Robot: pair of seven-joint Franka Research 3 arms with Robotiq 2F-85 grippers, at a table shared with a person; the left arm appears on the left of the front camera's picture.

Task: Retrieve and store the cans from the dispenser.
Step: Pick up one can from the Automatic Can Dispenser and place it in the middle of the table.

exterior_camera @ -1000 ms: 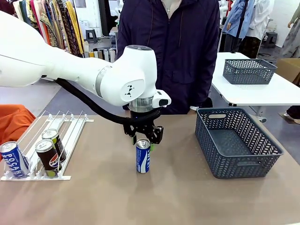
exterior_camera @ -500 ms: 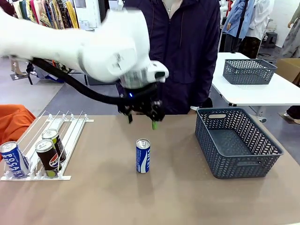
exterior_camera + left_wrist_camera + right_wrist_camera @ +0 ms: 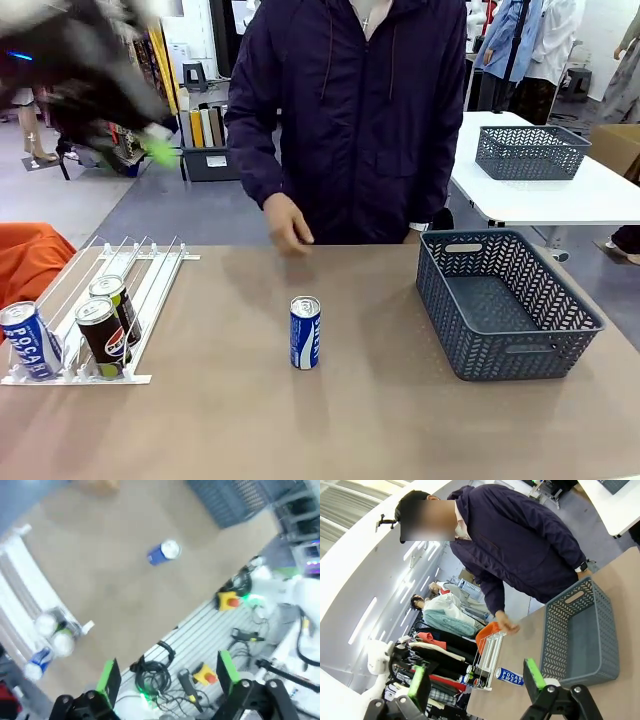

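Observation:
A blue-and-white can [image 3: 305, 332] stands upright and alone in the middle of the table, also seen from above as the can [image 3: 164, 553]. The white dispenser [image 3: 150, 290] at the left holds one blue-and-white can [image 3: 28, 340] and two black Pepsi cans [image 3: 100, 335] against its front stoppers. My left arm [image 3: 90, 70] is a blur high at the upper left, far from the can. Its gripper [image 3: 167, 672] is open and holds nothing. The right gripper [image 3: 476, 677] is open too, high above the table, with the lone can [image 3: 509, 676] in view between its fingers.
An empty dark grey-blue basket [image 3: 505, 300] stands on the table's right side. A person in a dark jacket stands at the far edge, one hand [image 3: 287, 225] hanging just over it. A second basket [image 3: 530, 150] sits on a white table behind.
My left gripper let go of the blue-and-white can, rose, and swung away up and to the left. The can stays put. The person's hand has come into sight at the far edge.

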